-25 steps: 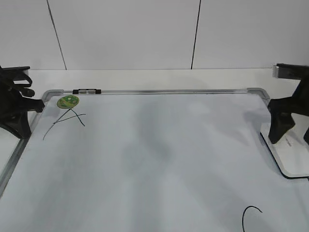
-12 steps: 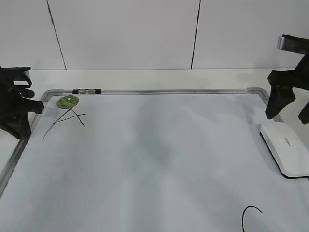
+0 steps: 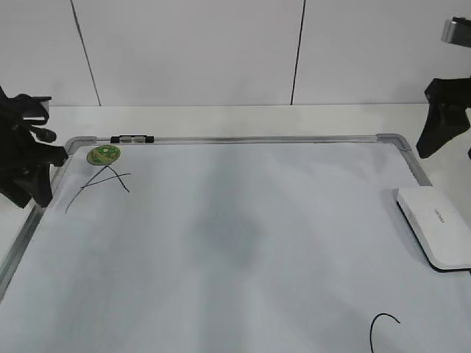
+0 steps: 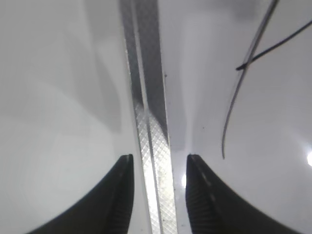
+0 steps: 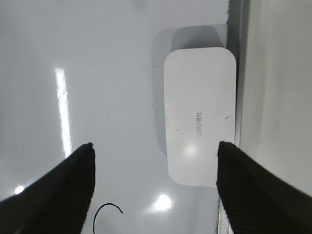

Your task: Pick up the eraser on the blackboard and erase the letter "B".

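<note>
The white eraser (image 3: pixel 436 224) lies flat at the right edge of the blackboard (image 3: pixel 221 294), by its frame. In the right wrist view the eraser (image 5: pixel 200 114) lies below the wide-open, empty right gripper (image 5: pixel 155 146), partly between its fingers. In the exterior view the right gripper (image 3: pixel 447 151) hangs well above the eraser at the far right. No letter "B" shows on the board; a faint grey smudge (image 3: pixel 235 228) marks its middle. The left gripper (image 3: pixel 29 195) is open and empty over the board's left frame (image 4: pixel 146 97).
A slanted "A" (image 3: pixel 103 182) and a round green sticker (image 3: pixel 103 154) sit at the board's far left corner; the A's strokes (image 4: pixel 243 73) show in the left wrist view. A curved "C" (image 3: pixel 383 323) is at the near right, also in the right wrist view (image 5: pixel 106 212).
The right gripper has risen from around the eraser, leaving it lying on the board. The left gripper has shifted slightly.
</note>
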### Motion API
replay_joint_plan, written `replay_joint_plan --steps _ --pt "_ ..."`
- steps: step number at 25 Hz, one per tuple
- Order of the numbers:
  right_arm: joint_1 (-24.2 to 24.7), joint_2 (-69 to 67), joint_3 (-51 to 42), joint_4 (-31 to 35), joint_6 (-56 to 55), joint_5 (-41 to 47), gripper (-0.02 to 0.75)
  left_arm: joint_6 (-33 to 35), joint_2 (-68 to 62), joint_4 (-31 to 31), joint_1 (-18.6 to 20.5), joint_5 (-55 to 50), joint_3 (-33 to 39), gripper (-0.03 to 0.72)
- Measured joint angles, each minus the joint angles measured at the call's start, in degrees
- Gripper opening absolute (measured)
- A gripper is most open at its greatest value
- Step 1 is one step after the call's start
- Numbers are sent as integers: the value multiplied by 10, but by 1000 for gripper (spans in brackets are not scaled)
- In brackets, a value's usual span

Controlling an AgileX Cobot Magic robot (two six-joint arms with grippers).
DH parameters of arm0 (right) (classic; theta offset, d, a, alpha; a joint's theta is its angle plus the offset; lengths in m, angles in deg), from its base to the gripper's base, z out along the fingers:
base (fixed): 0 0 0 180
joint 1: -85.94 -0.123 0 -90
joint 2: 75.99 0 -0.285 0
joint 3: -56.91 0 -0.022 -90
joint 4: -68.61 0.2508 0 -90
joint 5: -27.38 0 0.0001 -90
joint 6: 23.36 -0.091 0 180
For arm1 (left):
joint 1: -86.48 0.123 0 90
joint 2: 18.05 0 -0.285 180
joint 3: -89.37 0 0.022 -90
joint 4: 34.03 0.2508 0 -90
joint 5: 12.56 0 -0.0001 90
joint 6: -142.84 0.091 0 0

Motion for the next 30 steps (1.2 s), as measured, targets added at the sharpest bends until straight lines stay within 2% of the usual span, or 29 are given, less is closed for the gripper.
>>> replay_joint_plan --steps 8,18,25,30 --pt "0 89 -1 0 0 1 594 0 51 0 0 -85 -47 274" --pt "0 293 -97 0 0 9 594 0 194 7 0 -106 -47 267" --pt "0 467 -186 -2 0 20 593 0 359 8 0 -110 20 238" --pt "0 606 -242 -29 0 22 592 0 481 8 0 -117 82 237"
